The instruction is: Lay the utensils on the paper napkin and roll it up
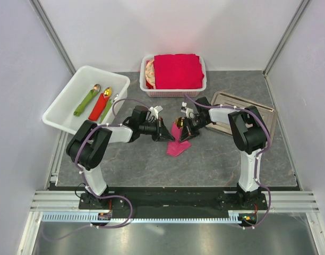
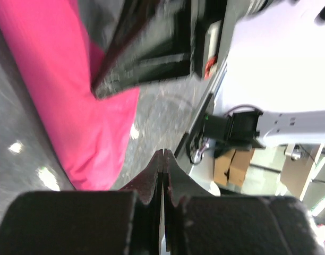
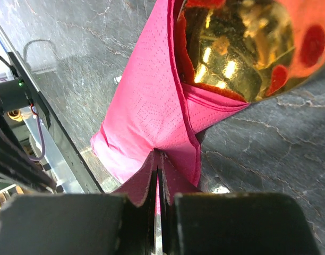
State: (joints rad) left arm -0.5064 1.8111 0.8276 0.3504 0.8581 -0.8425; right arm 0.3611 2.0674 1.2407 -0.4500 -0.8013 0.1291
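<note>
From above, we see the napkin (image 1: pixel 178 144) lying on the table (image 1: pixel 215 159), wrapped round the spoon (image 1: pixel 179 123), whose gold bowl pokes out the top. We judge the rolling begun but not finished.

At the left wrist, the left gripper (image 2: pixel 162 159) is pressed together with nothing visible between its tips, the pink paper just beside it.

At the right wrist, the right gripper (image 3: pixel 158 162) pinches a fold of the napkin, which hangs loose and creased below the bowl. Next we need a tighter turn without tearing the thin paper
</note>
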